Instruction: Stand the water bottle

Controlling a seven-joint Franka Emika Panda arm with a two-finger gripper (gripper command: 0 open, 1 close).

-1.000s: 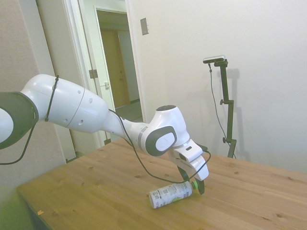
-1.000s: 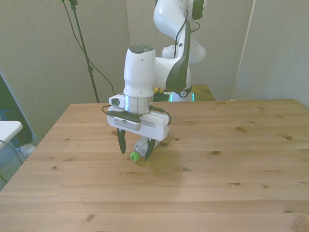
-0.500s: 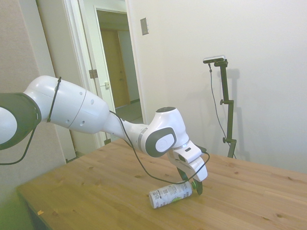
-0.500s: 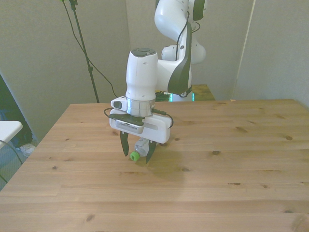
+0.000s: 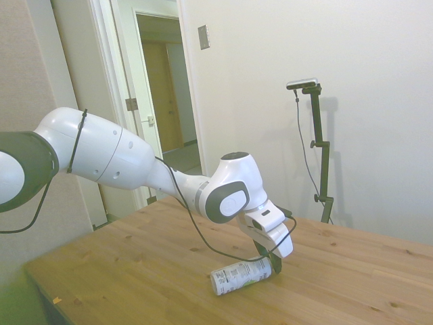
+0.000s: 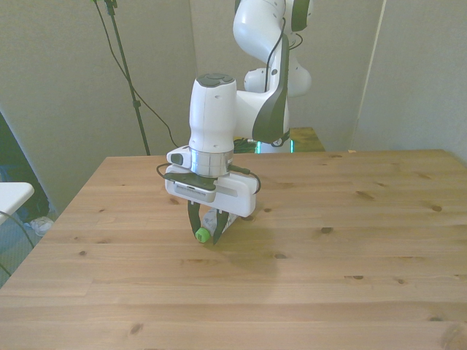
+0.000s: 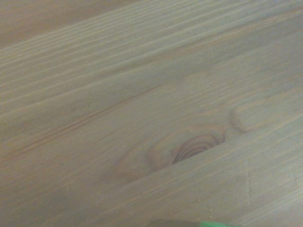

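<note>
One water bottle (image 5: pixel 240 275) lies on one wooden desk (image 5: pixel 135 271). One white arm (image 5: pixel 122 159) carries one gripper (image 6: pixel 204 232). The blurred wrist view shows one knot in the wood (image 7: pixel 194 147), perhaps one green sliver.

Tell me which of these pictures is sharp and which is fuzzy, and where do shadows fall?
Side view: sharp, evenly lit, with the water bottle lying clear on the table. Front view: sharp; a soft shadow spreads on the wood beside the claw. Wrist view: blurred and dim, showing wood grain, a knot and a green sliver.
</note>
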